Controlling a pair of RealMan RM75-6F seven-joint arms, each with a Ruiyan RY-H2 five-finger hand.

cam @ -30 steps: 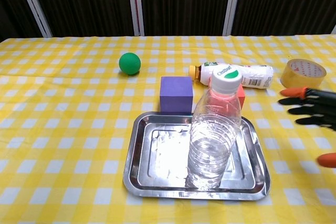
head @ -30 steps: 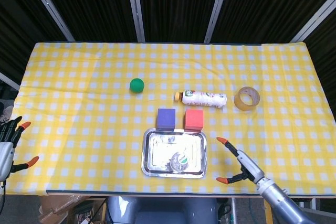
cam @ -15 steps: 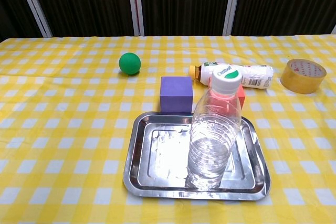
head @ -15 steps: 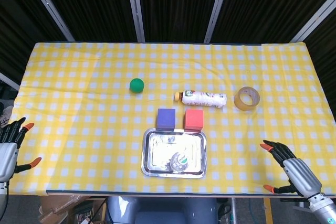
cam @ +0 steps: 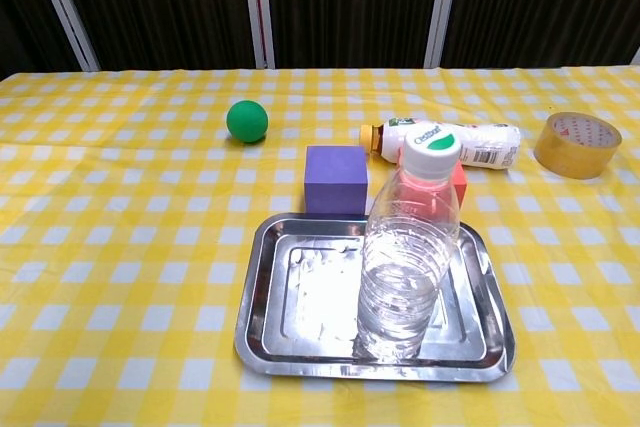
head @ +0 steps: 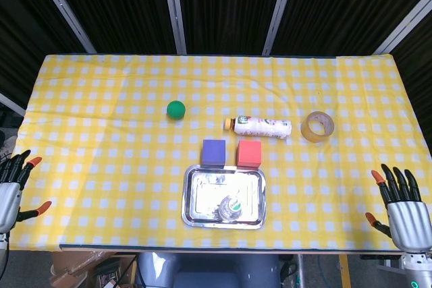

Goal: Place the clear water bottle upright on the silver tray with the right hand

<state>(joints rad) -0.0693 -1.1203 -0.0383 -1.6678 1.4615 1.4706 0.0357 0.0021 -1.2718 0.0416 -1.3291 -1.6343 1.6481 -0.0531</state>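
Your table (head: pixel 101 187) wears a yellow-and-white checked cloth, and the silver tray (cam: pixel 280 332) sits on it near the front edge at the middle. Just behind the tray you have a purple cube (cam: pixel 336 179) on the left and a red cube (head: pixel 249 153) on the right, close together. Further back lie a green ball (cam: pixel 246 120), a white labelled bottle (head: pixel 263 127) on its side, and a roll of tape (cam: pixel 577 144) off to the right.
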